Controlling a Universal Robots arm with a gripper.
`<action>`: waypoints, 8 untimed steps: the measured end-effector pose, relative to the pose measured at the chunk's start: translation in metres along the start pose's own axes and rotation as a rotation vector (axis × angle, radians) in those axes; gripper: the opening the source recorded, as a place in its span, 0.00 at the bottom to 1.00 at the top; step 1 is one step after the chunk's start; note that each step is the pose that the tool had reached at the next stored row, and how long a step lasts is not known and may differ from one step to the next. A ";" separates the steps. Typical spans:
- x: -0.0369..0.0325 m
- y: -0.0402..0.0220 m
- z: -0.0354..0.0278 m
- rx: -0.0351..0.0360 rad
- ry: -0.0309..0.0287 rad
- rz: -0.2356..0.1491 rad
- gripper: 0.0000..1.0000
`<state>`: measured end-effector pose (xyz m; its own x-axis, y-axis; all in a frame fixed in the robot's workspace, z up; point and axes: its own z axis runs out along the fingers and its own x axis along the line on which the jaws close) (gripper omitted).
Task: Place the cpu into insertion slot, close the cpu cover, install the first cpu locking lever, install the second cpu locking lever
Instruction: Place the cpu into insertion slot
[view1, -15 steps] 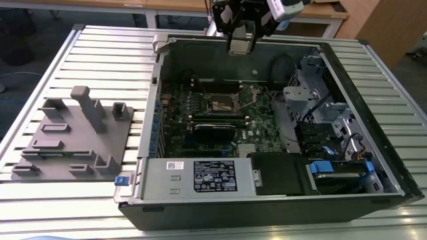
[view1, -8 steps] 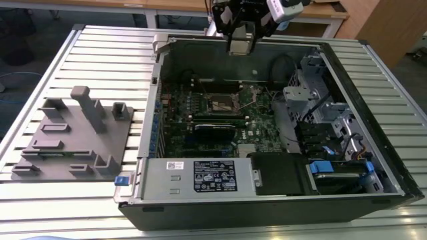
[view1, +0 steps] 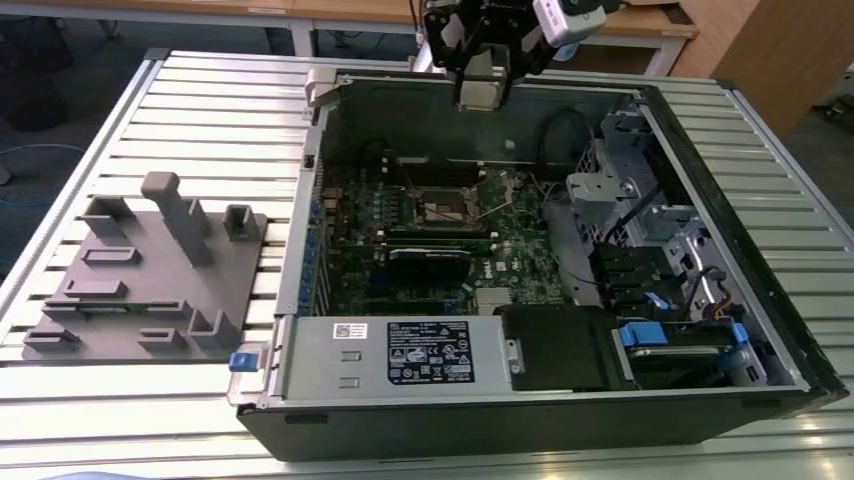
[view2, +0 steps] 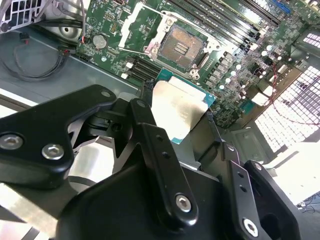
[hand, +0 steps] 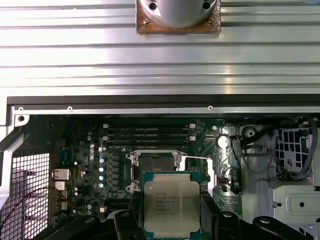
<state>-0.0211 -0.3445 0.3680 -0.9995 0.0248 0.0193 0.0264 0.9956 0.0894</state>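
gripper (hand: 172, 212) clamped on the cpu (hand: 172, 206), its two black fingers (view2: 150, 135) pinching opposite edges of the chip so the dull silver lid faces the first wrist camera; in the exterior view the gripper (view1: 481, 95) hangs over the far wall of the open computer case (view1: 534, 415), with the chip in the air and clear of the board. below it, on the green motherboard (view1: 521, 250), the insertion slot (view2: 182, 46) sits uncovered with its contact field bare, toward the board's far edge. the cpu cover (view2: 131, 21) stands swung up from one side of the slot, and a thin wire locking lever (hand: 196, 158) sticks out loose from the slot's rim. long black memory slots (hand: 147, 131) run between the insertion slot and the case's far wall. a labelled power supply box (view1: 400, 355) fills the case's near edge. the case rests on a slatted metal table (view1: 200, 110), where a grey parts fixture (view1: 147, 290) lies beside it at the exterior view's left.
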 end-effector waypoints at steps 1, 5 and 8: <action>0.0000 0.0000 0.0004 0.0000 0.0000 0.000 0.54; 0.0000 -0.0003 0.0024 -0.0001 0.0000 0.000 0.54; -0.0001 -0.0005 0.0046 -0.0001 0.0000 0.000 0.54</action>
<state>-0.0211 -0.3445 0.3634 -0.9995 0.0248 0.0193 0.0264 0.9956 0.0894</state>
